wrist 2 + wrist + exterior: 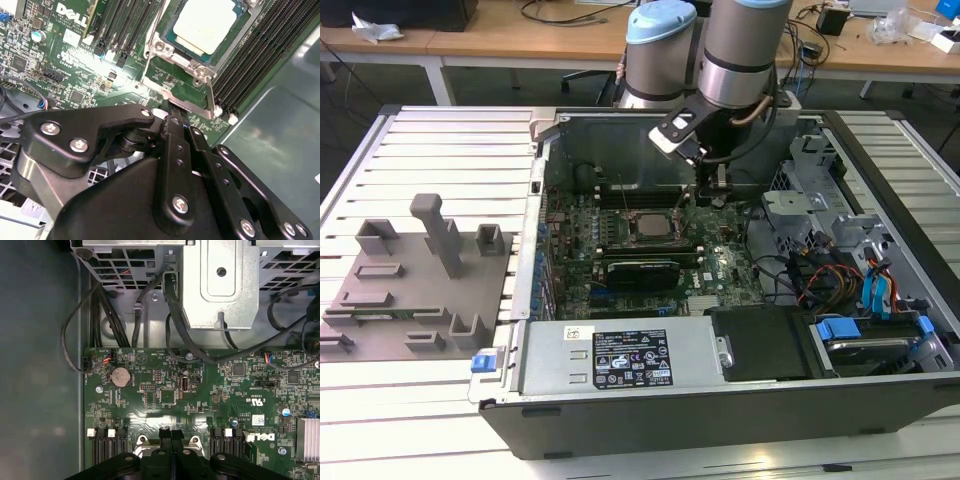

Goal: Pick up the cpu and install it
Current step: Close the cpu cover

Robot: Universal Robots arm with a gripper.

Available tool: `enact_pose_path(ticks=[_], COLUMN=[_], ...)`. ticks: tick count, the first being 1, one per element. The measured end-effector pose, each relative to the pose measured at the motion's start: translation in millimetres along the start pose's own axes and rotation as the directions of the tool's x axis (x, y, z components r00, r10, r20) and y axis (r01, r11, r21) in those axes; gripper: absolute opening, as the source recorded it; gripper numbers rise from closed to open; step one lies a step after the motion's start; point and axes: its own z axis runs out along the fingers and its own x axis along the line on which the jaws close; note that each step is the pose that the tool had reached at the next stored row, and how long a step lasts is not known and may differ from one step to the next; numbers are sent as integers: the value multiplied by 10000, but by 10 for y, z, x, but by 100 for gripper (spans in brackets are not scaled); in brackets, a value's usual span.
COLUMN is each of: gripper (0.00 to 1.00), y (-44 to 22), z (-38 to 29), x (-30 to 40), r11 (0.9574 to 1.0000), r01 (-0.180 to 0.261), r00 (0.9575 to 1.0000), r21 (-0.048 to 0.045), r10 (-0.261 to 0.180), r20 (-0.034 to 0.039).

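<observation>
The small, flat, square cpu with its pale silver-white metal top (205,22) lies seated in the metal socket frame (197,70) on the green motherboard (60,60), inside the open dark grey computer case (720,425). The black gripper (172,111) hangs with its tips just beside the frame's near edge. Its two fingers are pressed narrowly together, and nothing shows between them.

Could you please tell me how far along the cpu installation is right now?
Done, it seems: the cpu lies in the socket frame, pale top up. In hand: nothing; the gripper is shut and empty, its tip close by the frame's edge beside the cpu. Left: I cannot tell whether the frame is latched down, so locking may remain.
</observation>
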Motion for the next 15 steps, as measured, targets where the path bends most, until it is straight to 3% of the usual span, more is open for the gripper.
enact_pose_path(ticks=[4, 10, 15], gripper=[11, 11, 11], y=[-18, -154, -189], z=[0, 2, 2], x=[1, 1, 2], r11=[10000, 10000, 10000], r01=[1, 0, 1], r00=[10000, 10000, 10000], r21=[0, 0, 0], r10=[-1, 0, -1], r20=[0, 0, 0])
